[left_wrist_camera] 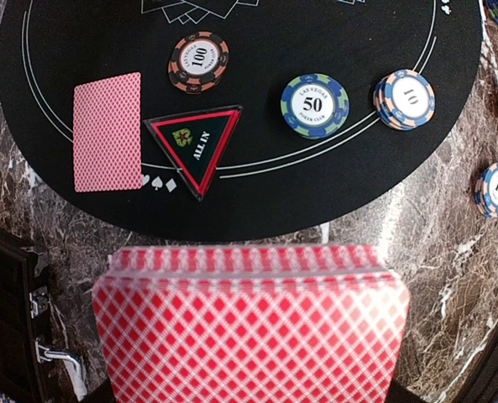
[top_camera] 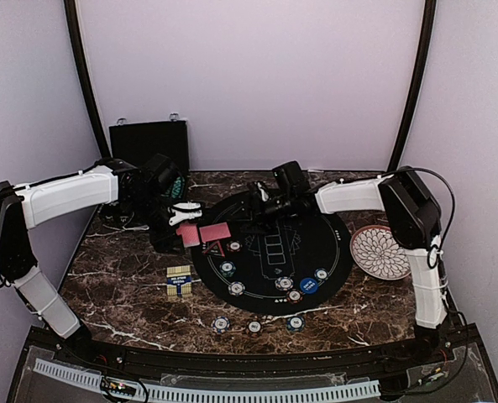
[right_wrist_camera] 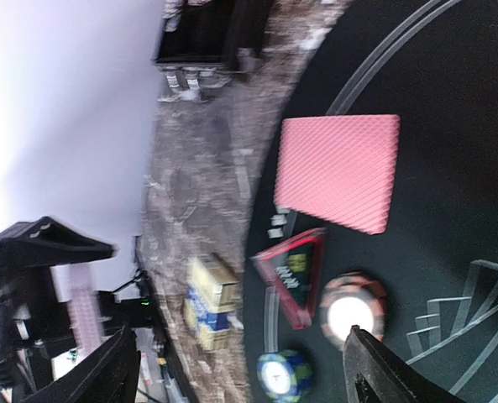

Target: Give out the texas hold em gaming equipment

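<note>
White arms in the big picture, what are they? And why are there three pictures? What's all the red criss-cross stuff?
They are two robot arms that pinch things. The big picture looks down from above; the other two come from small cameras on each wrist. The left gripper pinches a deck of red-backed cards, which fills the lower middle of its camera's view. The right gripper is open and empty above the round black mat. On the mat lie one card, a triangle marked ALL IN and poker chips. A patterned plate sits at the right.
</note>
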Motion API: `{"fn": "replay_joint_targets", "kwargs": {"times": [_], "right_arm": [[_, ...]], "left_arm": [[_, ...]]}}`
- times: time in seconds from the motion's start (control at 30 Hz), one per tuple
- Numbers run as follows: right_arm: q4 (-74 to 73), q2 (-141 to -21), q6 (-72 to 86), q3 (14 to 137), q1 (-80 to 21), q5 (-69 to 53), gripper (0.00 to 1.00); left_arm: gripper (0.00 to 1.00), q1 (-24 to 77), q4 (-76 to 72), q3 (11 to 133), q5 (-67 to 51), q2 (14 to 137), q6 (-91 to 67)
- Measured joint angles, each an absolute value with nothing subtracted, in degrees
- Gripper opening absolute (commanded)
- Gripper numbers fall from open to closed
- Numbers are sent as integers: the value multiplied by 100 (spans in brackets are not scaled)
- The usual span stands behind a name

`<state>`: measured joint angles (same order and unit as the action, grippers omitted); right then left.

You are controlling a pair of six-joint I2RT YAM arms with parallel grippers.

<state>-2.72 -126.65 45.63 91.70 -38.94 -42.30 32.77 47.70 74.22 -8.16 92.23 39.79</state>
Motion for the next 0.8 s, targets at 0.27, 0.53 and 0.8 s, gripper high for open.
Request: {"fn": "replay_joint_targets", "kwargs": {"times": [0.27, 0.53, 0.8], "right_arm": [[1566, -12429, 5749, 8329, -4316, -4858, 80], [2633, -12475, 6495, 8342, -4574, -5166, 76], [2869, -12720, 6812, 8370, -4619, -5297, 74]], "left_arm": [[8, 3277, 4770, 7424, -893, 9223, 3918], [8, 3277, 4768, 7496, -919, 9223, 3846], [8, 3280, 4777, 7627, -923, 9275, 3824]]}}
